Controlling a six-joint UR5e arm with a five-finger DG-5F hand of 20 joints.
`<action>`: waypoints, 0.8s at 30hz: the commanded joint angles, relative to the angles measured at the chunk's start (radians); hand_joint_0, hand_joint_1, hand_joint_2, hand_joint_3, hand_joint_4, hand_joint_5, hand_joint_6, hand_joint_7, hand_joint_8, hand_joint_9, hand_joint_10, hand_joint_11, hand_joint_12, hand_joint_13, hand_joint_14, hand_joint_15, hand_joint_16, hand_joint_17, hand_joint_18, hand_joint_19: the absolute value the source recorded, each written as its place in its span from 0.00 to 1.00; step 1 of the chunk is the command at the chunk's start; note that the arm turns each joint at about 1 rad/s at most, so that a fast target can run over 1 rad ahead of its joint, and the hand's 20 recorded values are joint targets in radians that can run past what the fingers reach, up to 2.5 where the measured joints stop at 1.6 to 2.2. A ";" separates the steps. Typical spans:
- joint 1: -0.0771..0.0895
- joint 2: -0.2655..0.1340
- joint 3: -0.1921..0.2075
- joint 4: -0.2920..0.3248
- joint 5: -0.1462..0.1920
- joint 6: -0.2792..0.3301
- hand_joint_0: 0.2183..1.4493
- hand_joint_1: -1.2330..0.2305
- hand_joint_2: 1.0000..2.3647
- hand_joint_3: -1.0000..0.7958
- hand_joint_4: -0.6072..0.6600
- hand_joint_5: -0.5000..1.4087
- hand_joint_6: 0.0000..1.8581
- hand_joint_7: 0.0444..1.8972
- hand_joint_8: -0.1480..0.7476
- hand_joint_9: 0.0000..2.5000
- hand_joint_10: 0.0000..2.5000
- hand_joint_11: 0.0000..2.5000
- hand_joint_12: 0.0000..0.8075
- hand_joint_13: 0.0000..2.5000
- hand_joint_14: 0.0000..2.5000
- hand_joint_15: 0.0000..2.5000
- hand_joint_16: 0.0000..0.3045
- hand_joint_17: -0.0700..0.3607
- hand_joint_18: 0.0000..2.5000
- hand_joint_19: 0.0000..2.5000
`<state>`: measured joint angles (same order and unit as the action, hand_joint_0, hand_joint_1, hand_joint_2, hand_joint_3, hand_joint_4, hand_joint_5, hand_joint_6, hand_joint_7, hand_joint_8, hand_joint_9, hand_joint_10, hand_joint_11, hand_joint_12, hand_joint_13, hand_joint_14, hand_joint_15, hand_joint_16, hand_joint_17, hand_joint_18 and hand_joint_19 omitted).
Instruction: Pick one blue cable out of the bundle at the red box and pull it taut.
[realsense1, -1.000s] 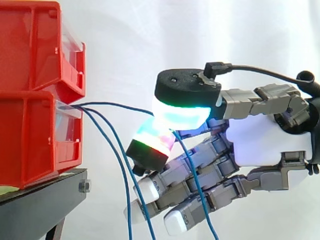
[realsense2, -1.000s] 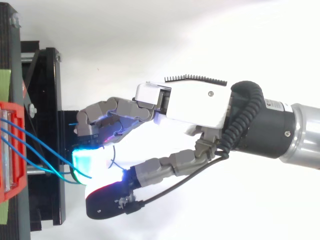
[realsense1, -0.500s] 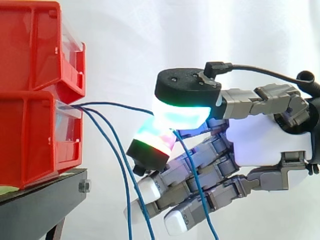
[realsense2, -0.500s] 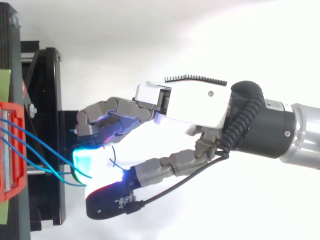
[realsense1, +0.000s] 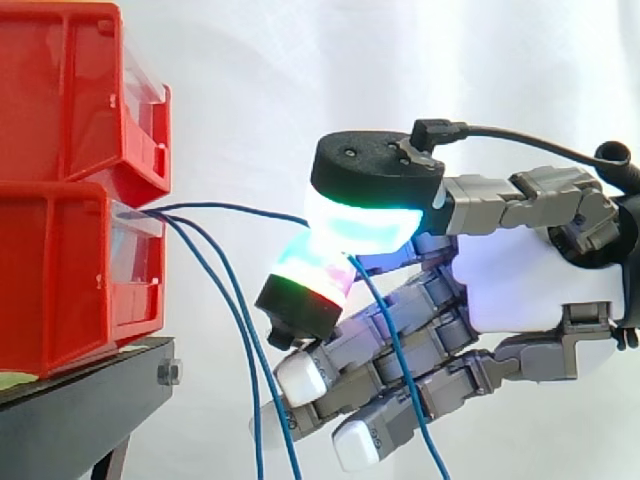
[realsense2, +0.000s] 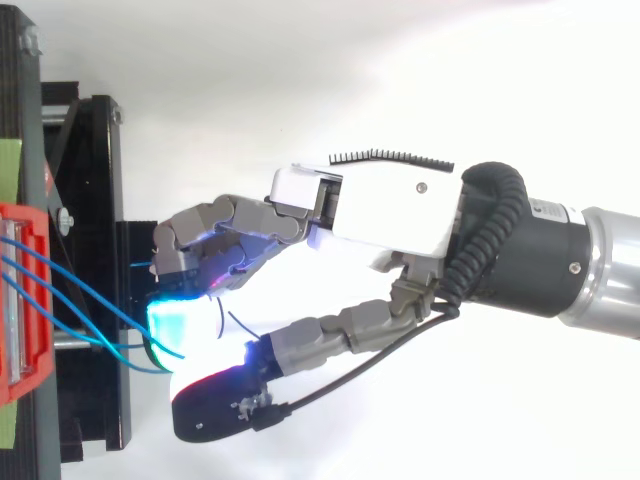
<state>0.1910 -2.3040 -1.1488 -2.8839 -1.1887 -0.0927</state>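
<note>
Two red bins are stacked at the left, and three blue cables come out of the front of the lower bin (realsense1: 70, 280). The hand (realsense1: 520, 280) reaches in from the right, its thumb above and its fingers curled below. One blue cable (realsense1: 230, 207) runs nearly level from the bin to the glowing pads (realsense1: 360, 225), which pinch it. Past the pinch it drops in front of the lower fingers (realsense1: 400, 370). The other two cables (realsense1: 235, 330) hang slack beside the bin. From above, the hand (realsense2: 390, 210) faces the red bin (realsense2: 20, 300), with the cables (realsense2: 70, 300) between them.
The upper red bin (realsense1: 70, 90) overhangs the cable outlet. A black stand (realsense1: 80, 400) carries the bins, and its frame (realsense2: 95, 250) lies under the fingertips in the top view. A white curtain hangs behind.
The hand has stayed in place. The pinched cable's stretch from the bin looks the same. The pinch is unchanged.
</note>
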 joint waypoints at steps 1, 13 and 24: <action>-0.001 0.000 0.000 0.000 0.000 0.001 0.27 0.30 0.02 0.52 0.64 0.21 0.45 0.77 0.57 0.37 0.01 0.27 0.53 0.22 0.00 0.07 0.19 0.47 0.29 0.17; -0.001 0.000 0.000 -0.003 -0.002 0.001 0.28 0.28 0.02 0.54 0.61 0.21 0.45 0.76 0.56 0.40 0.01 0.37 0.52 0.24 0.00 0.08 0.19 0.46 0.30 0.17; -0.001 0.000 0.000 -0.003 -0.002 0.002 0.29 0.28 0.02 0.53 0.60 0.21 0.45 0.75 0.55 0.41 0.01 0.49 0.52 0.23 0.00 0.09 0.18 0.45 0.30 0.17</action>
<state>0.1909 -2.3040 -1.1489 -2.8863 -1.1890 -0.0918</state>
